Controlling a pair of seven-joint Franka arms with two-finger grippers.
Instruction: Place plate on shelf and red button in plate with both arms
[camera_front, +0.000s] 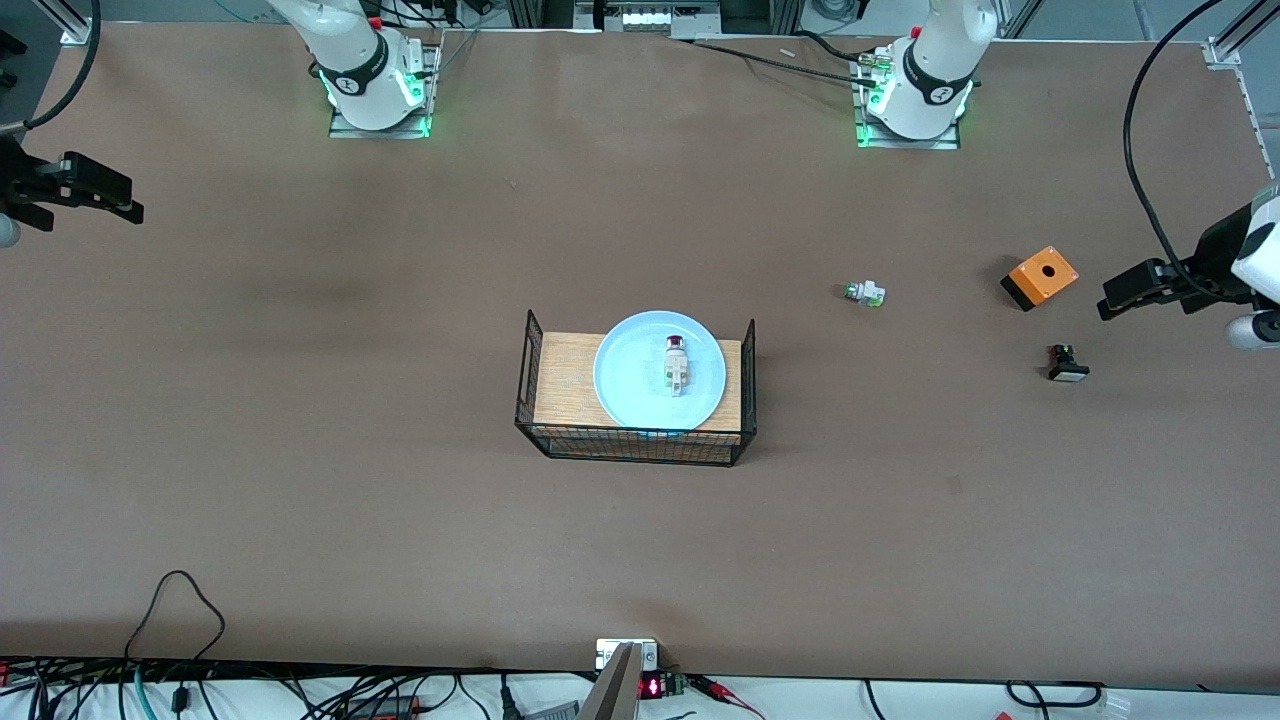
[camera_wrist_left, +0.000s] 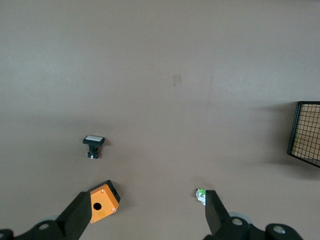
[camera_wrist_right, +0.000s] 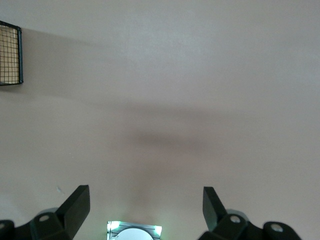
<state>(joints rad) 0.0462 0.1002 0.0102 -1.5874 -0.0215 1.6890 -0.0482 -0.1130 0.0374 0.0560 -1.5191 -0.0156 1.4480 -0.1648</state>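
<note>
Brown bench (camera_front: 300, 450) fills the front view, with a wire rack (camera_front: 636, 392) near its middle. On the rack's wooden top sits the pale blue plate (camera_front: 659, 371), and the red button (camera_front: 677, 363) lies on the plate, its red cap pointing toward the robots' bases.

Both arms wait at the bench's ends, well apart from the rack. The left gripper (camera_front: 1125, 295) hangs over the left arm's end of the bench, jaws spread and holding nothing. In the left wrist view its two dark fingers (camera_wrist_left: 80, 212) stand wide apart, with an orange box (camera_wrist_left: 103, 201) and a small white-green part (camera_wrist_left: 201, 195) below them, and a black part (camera_wrist_left: 93, 145) with a white base close by. A corner of the rack shows at that picture's edge.

The right gripper (camera_front: 105, 195) hangs over the right arm's end of the bench, jaws likewise spread and empty, with only bare bench below them in the right wrist view (camera_wrist_right: 145, 207).

The plate and button lie between the two grippers, touched by neither.

On the bench, the white-green part lies between the rack and the orange box; the black part lies nearer the front camera than the box.
</note>
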